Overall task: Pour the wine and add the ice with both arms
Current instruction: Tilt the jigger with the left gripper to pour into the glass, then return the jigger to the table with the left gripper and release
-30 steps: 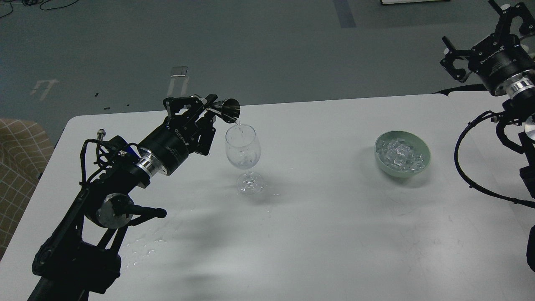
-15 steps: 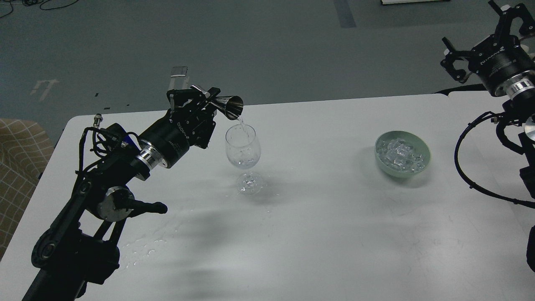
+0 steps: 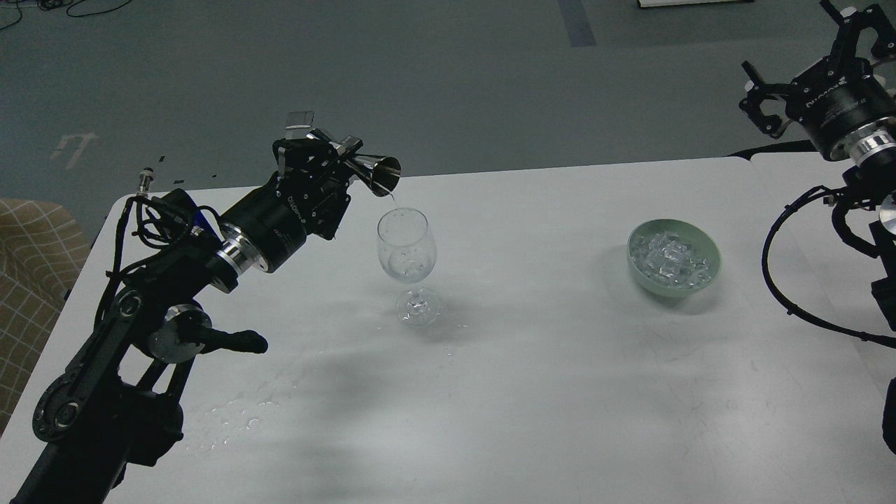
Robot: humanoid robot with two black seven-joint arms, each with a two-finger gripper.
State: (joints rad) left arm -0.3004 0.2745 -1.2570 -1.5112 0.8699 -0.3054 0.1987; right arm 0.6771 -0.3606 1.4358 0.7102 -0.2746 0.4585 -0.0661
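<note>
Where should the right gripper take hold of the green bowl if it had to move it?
Probably at the rim of the green bowl on its right side, coming from above, since the right gripper hangs up there. The wall is round and flares outward, offering no flat sides, and the ice heaps in the middle, so one finger just inside the edge seems safest.

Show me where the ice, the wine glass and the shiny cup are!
ice (image 3: 673,260), head view, middle of heap
wine glass (image 3: 407,246), head view, bowl
shiny cup (image 3: 380,175), head view, cone side
</note>
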